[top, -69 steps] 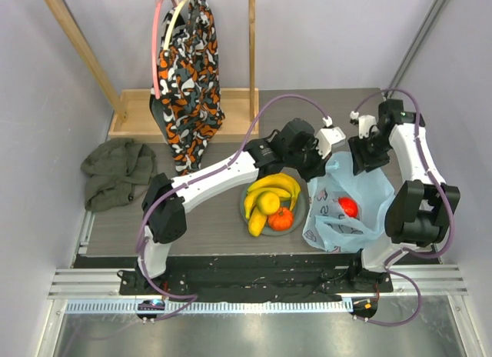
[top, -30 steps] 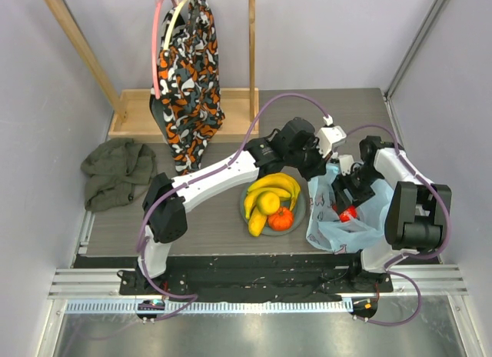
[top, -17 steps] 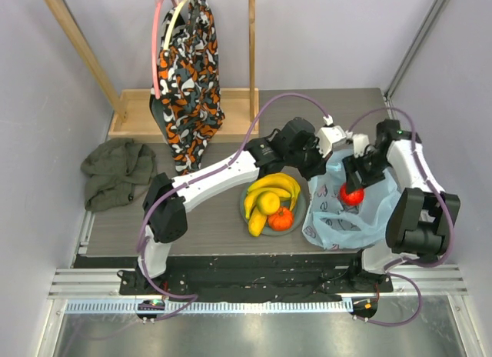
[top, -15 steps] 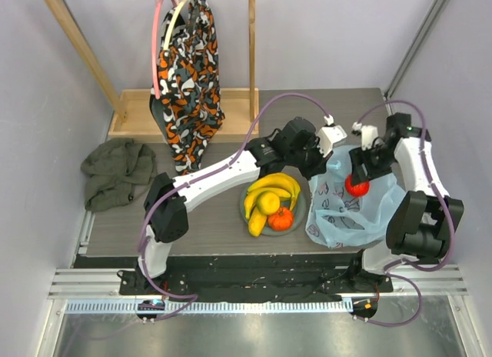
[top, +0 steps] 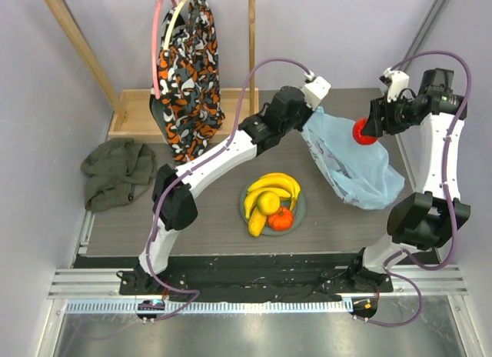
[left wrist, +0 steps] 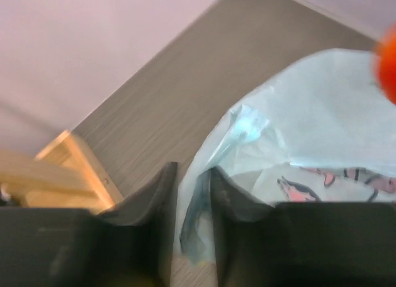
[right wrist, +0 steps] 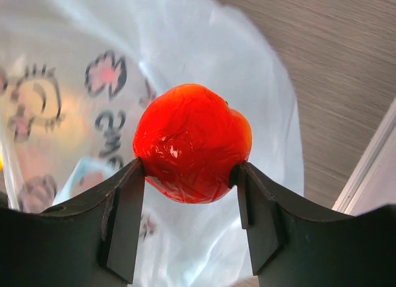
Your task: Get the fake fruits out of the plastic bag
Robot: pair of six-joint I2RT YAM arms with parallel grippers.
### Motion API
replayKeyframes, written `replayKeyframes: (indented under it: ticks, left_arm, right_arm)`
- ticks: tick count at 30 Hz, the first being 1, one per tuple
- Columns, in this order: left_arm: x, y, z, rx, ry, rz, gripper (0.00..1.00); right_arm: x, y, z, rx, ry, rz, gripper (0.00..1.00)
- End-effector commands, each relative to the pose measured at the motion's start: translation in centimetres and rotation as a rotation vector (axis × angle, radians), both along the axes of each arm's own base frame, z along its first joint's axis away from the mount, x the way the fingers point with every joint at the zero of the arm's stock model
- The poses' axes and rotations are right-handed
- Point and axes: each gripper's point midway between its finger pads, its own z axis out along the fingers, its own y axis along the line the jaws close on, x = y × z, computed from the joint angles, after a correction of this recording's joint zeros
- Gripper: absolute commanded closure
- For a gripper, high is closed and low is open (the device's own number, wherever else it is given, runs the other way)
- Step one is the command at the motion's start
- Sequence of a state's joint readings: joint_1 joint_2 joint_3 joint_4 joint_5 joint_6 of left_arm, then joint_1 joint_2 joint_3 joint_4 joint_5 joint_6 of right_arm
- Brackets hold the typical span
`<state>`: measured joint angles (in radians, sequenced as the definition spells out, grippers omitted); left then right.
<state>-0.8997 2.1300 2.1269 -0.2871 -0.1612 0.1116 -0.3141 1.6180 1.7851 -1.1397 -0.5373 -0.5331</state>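
My right gripper [right wrist: 190, 168] is shut on the glossy red apple [right wrist: 192, 141], held in the air above the far right of the table [top: 363, 132]. The light-blue plastic bag [top: 350, 161] hangs below and left of it, its cartoon print visible behind the apple [right wrist: 111, 77]. My left gripper [top: 314, 105] is raised at the bag's upper left corner. A fold of the bag's edge [left wrist: 195, 194] sits loose between its opening jaws. A banana bunch [top: 277, 186], a yellow-green round fruit [top: 267, 202], a small orange fruit [top: 281, 218] and a long yellow fruit [top: 257, 221] lie on the plate [top: 303, 207].
An orange-black-white patterned cloth [top: 188, 72] hangs from a wooden rack [top: 131, 118] at the back left. A crumpled green cloth [top: 117, 171] lies at the left edge. The wall stands close behind my right arm.
My right gripper closed on the apple inside the bag and lifted it up and back. My left gripper raised the bag's corner up and back, off the spot beside the plate.
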Motion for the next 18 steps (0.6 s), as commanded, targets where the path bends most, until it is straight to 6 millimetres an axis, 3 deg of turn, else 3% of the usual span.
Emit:
replayKeyframes:
  ticks: [1,4,5,7,11,15,18]
  left_arm:
    - [2.6,3.0,4.8,-0.056,-0.136,0.161,0.38]
    - [1.4,3.1,5.2,-0.063,-0.106,0.120,0.17]
    - [0.8,3.6,5.9,-0.067,-0.103,0.111,0.14]
    - [0.3,4.1,6.8,-0.076,-0.104,0.103,0.11]
    - [-0.5,7.0,9.2,-0.097,-0.096,0.118,0.10]
    - [-1.3,9.2,8.6,-0.060,-0.081,0.116,0.10]
    - [-1.6,10.8,8.8,-0.028,-0.100,0.128,0.10]
  right_arm:
    - [-3.1,2.7,2.0,0.036,-0.031,0.111,0.59]
    - [-5.5,4.4,2.0,0.036,-0.039,0.230,0.58]
    - [-6.3,5.7,2.3,0.048,-0.046,0.294,0.58]
    - [-8.1,7.5,2.3,0.035,-0.043,0.387,0.58]
    - [-11.6,13.6,1.9,0.029,-0.036,0.631,0.56]
    - [-13.3,17.2,-0.8,0.046,0.034,0.758,0.56]
    - [-13.5,18.7,-2.7,0.040,0.075,0.828,0.56]
